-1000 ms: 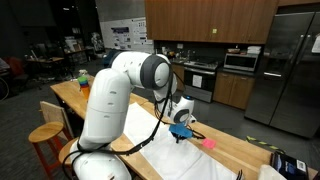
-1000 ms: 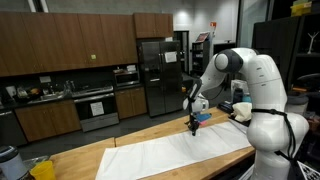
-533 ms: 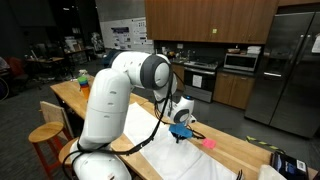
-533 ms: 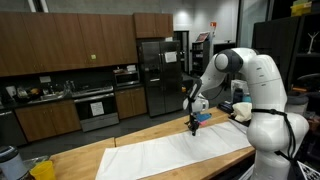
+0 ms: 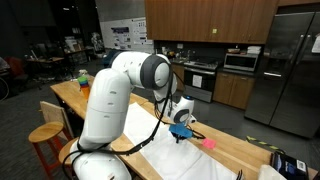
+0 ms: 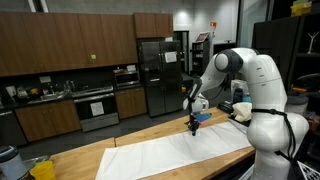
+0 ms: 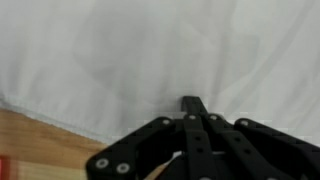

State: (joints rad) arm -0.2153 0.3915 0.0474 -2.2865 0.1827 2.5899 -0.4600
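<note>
White cloth (image 5: pixel 190 160) is lying spread flat along the wooden counter (image 5: pixel 238 150) in an exterior view, covering most of the counter's width near the robot's base. The arm is bending down over it, and the pincer (image 5: pixel 180 136) is pointing straight down with its tips meeting the cloth close to the cloth's far edge. A small pink object (image 5: pixel 210 143) is sitting on the bare wood just beyond that edge, near the pincer but apart from it. A wooden stool (image 5: pixel 45 135) is standing beside the counter's near long edge.

From the opposite side, the cloth (image 6: pixel 170 155) is stretching along the counter (image 6: pixel 80 160) as a long strip, and the pincer (image 6: pixel 194 128) is coming down on it near the edge that is facing the kitchen cabinets, toward the robot's end of the counter.

In the wrist view, the black pincer (image 7: pixel 192 103) is showing its jaws drawn fully together, the tips resting on the cloth (image 7: pixel 120 50). It may be pinching a little fabric, but the blur is making that impossible to tell. The cloth's hem is running diagonally at lower left, with bare counter (image 7: pixel 35 145) showing beyond it.
</note>
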